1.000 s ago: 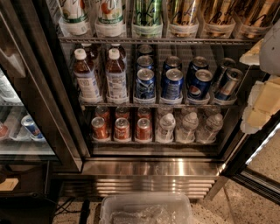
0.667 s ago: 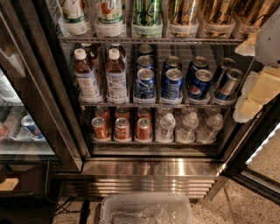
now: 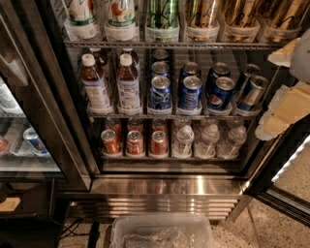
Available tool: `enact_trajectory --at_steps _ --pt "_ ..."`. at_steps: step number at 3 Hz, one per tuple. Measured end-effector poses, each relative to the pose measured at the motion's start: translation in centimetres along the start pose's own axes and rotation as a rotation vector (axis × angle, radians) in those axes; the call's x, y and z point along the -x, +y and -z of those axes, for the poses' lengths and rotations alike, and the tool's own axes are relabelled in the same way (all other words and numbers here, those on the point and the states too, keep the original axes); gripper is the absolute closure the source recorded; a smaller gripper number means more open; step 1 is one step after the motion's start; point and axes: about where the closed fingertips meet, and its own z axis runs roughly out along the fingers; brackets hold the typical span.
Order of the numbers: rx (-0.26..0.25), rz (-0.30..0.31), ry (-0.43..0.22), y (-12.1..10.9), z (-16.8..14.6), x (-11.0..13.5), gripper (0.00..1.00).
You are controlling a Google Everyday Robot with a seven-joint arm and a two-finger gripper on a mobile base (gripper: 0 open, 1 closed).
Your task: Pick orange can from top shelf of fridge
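Note:
The fridge (image 3: 164,186) stands open in front of me. Its top shelf (image 3: 164,44) runs along the top edge of the view, a wire rack with clear lane trays. Tall gold-orange cans (image 3: 203,13) stand in the right-hand lanes, with only their lower parts in view. A tall green slim can (image 3: 162,13) stands to their left. My gripper (image 3: 283,109), with cream-coloured parts, is at the right edge. It is beside the middle rack, below and to the right of the orange cans, and touches none of them.
The middle rack holds two brown bottles (image 3: 94,82) and short blue cans (image 3: 190,92). The bottom rack holds short red-orange cans (image 3: 134,141) and clear water bottles (image 3: 208,140). A clear plastic bin (image 3: 162,232) sits on the floor in front. The glass door (image 3: 29,126) stands at the left.
My gripper has shifted slightly to the left at the right edge. The cans and bottles have not moved.

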Motion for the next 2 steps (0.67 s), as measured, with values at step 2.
enact_trajectory --at_steps 2 --pt "-0.185 -0.175 -0.284 -3.4 0.7 0.7 0.0"
